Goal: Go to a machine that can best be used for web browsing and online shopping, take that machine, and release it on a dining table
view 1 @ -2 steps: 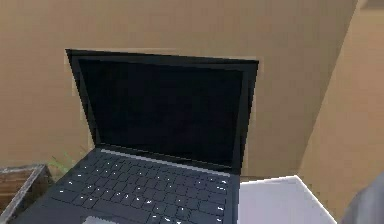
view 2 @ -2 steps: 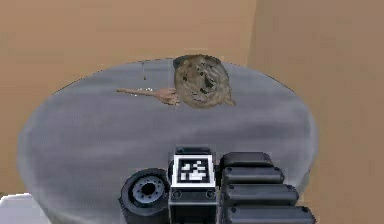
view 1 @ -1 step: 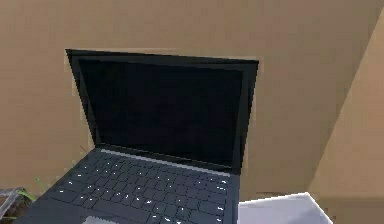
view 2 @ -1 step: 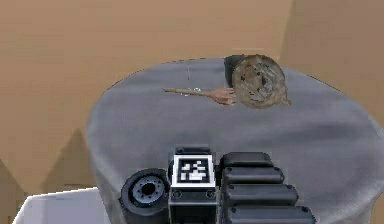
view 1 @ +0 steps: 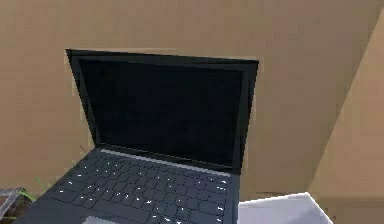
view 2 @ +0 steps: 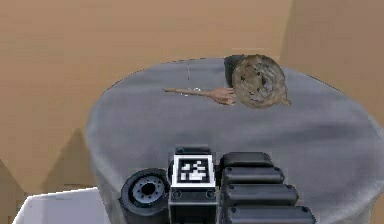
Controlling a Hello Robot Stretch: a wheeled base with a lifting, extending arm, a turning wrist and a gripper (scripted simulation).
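The laptop sits in the middle of the forward view, very close. Its lid is up and the screen is dark. The grey keys run down to the bottom edge, which cuts off the front of the laptop. What it rests on is hidden. Behind it is a tan wall.

At the lower right of that view a white corner pokes in, too cut off to name. At the lower left edge is a small dark and green bit, also too cut off to name.

In the arm side view the arm is a pile of black blocks at the bottom edge. Next to it is a white square with black marks. Left of that is the gripper, seen as a dark round body. Its fingers are hard to make out, and I cannot tell if it holds anything.

Past the arm is a round grey table. Near the table's far edge, in the upper right of the frame, lies a brown round lump. A thin brown stick lies on its left and touches it. A white box is cut off at the lower left.
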